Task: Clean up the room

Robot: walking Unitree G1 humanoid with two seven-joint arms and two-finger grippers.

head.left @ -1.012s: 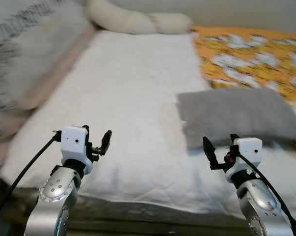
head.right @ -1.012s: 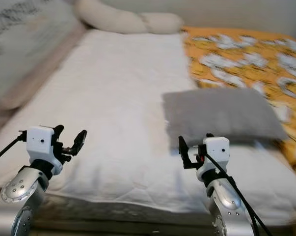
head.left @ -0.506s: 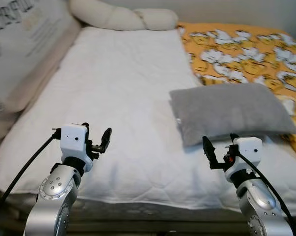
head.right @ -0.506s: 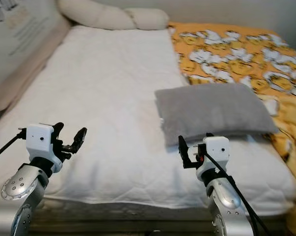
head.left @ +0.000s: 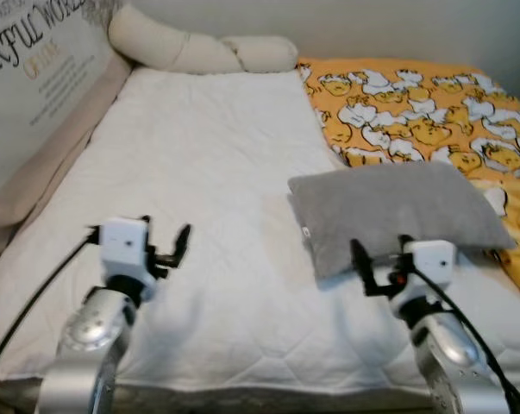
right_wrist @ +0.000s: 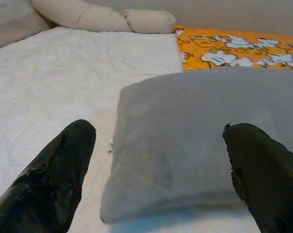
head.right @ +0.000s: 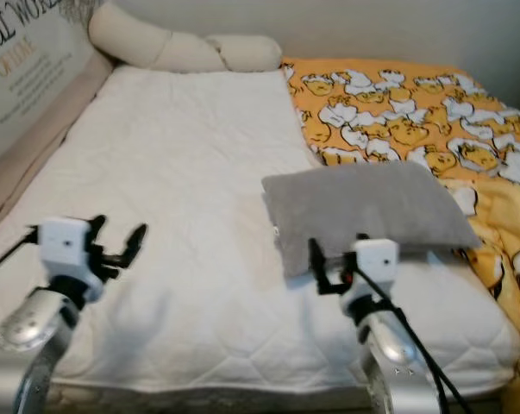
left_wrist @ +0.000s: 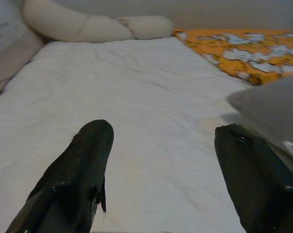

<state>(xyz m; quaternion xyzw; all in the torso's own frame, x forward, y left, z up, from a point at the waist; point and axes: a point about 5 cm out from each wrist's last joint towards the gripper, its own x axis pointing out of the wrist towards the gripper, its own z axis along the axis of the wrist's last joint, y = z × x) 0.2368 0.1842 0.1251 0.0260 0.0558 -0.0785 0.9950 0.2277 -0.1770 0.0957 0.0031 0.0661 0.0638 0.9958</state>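
Bedroom: bed [head.left: 199,172], pillow [head.left: 389,207]

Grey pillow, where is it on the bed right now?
The grey pillow lies on the white mattress toward the robot's right, just ahead of the open right gripper, its far edge against the orange patterned blanket.

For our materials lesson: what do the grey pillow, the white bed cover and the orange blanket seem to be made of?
Pillow: soft matte fabric, perhaps suede-like; even grey, no sheen, small side tag.
Cover: quilted white cloth, probably cotton; faint stitched lines and wrinkles.
Blanket: printed fabric, possibly fleece; white cartoon figures on orange, soft folds.
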